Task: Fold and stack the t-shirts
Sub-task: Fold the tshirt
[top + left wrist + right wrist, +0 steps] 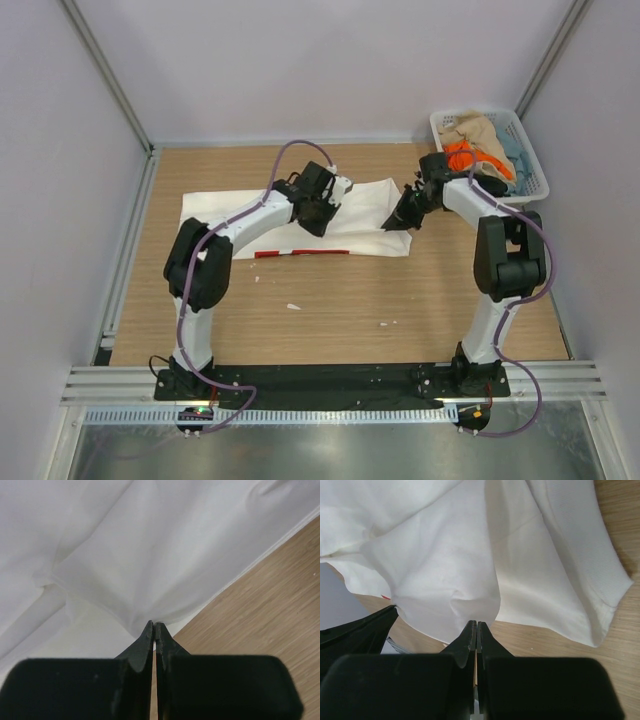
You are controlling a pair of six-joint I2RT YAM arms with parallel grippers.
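Two arms (200, 265) work over a wooden table (330, 300) boxed in by pale walls (60, 150), a white basket (538, 182) of bundled shirts (465, 155) at the upper right. The white t-shirt (365, 228) lies across the upper middle, long axis left to right; which end is the collar I cannot tell. Left gripper (154, 626) and right gripper (476, 625) are both pinched tight on its cloth.

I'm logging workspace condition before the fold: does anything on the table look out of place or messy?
Only small debris: a white scrap and a fainter speck lie loose on the bare wood, nearer the arm bases than the white t-shirt. The left gripper and right gripper both pinch that shirt normally.
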